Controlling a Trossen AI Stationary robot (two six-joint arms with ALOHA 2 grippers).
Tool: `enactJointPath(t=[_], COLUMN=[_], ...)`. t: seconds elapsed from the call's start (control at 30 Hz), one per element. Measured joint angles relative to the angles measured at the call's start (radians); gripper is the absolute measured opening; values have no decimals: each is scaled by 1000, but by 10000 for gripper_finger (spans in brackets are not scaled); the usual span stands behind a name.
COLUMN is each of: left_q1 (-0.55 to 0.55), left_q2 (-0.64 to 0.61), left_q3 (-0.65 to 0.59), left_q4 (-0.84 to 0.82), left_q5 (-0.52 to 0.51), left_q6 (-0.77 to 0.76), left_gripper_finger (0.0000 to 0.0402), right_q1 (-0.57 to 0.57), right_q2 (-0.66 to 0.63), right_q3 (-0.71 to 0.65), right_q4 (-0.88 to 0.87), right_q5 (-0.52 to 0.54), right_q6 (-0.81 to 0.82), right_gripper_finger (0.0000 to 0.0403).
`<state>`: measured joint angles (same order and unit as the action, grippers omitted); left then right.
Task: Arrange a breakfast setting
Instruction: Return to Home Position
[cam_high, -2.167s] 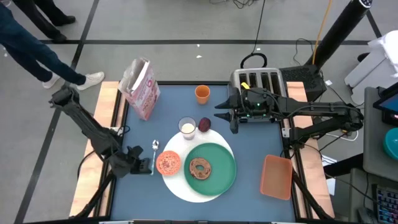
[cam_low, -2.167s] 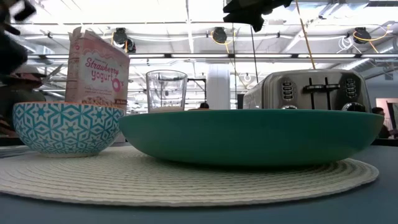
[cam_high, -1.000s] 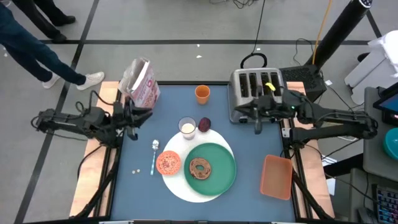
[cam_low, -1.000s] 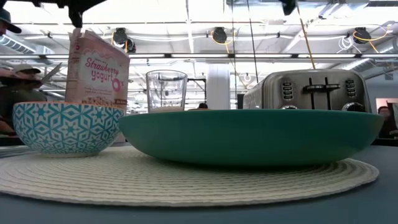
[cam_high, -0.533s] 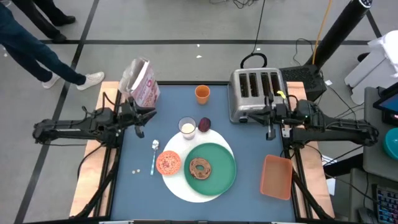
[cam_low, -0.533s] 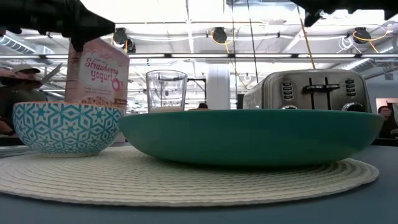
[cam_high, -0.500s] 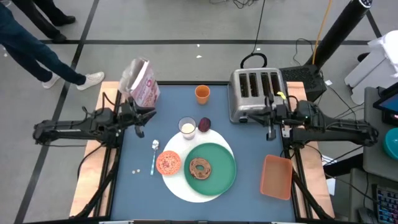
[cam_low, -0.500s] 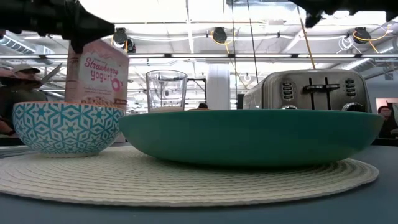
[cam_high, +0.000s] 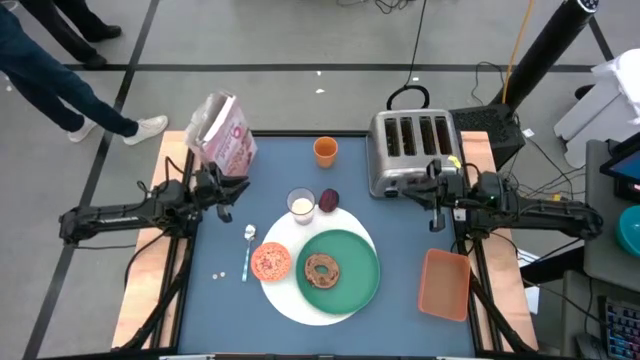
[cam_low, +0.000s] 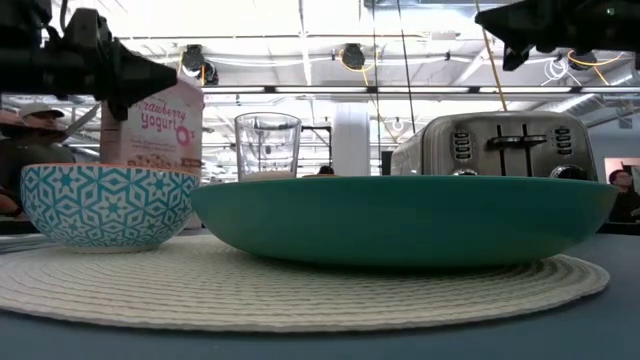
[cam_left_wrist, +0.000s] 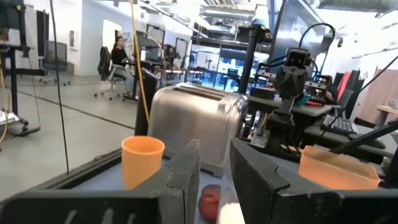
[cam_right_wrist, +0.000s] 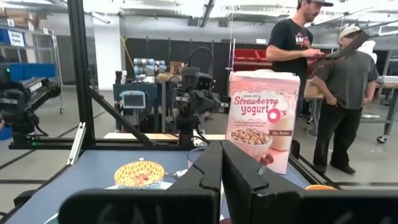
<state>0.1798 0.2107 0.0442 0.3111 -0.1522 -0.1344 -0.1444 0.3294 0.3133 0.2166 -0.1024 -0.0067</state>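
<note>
The round white mat (cam_high: 290, 300) lies near the table's front. On it rest the green plate (cam_high: 355, 275) with the brown bagel (cam_high: 323, 269), and the small bowl (cam_high: 271, 262) holding cereal. The glass of milk (cam_high: 301, 204) and the dark red fruit (cam_high: 329, 200) stand just behind the mat. The spoon (cam_high: 248, 245) lies left of the bowl. The pink cereal box (cam_high: 225, 135) stands at the far left. My left gripper (cam_high: 240, 185) hovers near the box, narrowly open and empty. My right gripper (cam_high: 405, 192) hovers by the toaster, shut and empty.
The silver toaster (cam_high: 412, 150) stands at the far right, an orange cup (cam_high: 325, 151) at the far middle, the orange tray (cam_high: 444, 283) at the near right. Two small crumbs (cam_high: 215, 272) lie left of the spoon. People stand beyond the table's left side (cam_right_wrist: 298, 68).
Both arms have drawn back. My left gripper has risen beside the cereal box. My right gripper has moved toward the table's right edge, off the toaster's front.
</note>
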Motion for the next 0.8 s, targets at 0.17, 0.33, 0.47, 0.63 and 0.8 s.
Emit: enactJointPath(t=[0.17,0.33,0.47,0.63,0.8], left_q1=[2,2,2,2,2], left_q2=[-17,-17,-17,-17,-16], left_q3=[-35,-35,-35,-35,-35], left_q4=[6,7,-4,-41,-55], left_q5=[0,4,5,5,5], left_q6=[-13,-4,-2,1,2], left_gripper_finger=[94,94,94,94,94], right_q1=[0,0,0,0,0], right_q2=[-31,-49,-55,-56,-56], right_q3=[-59,-99,-124,-149,-185], right_q4=[35,69,72,72,75], right_q5=[1,1,0,-1,-2], right_q6=[28,32,32,32,47], right_gripper_finger=[1,1,1,2,2])
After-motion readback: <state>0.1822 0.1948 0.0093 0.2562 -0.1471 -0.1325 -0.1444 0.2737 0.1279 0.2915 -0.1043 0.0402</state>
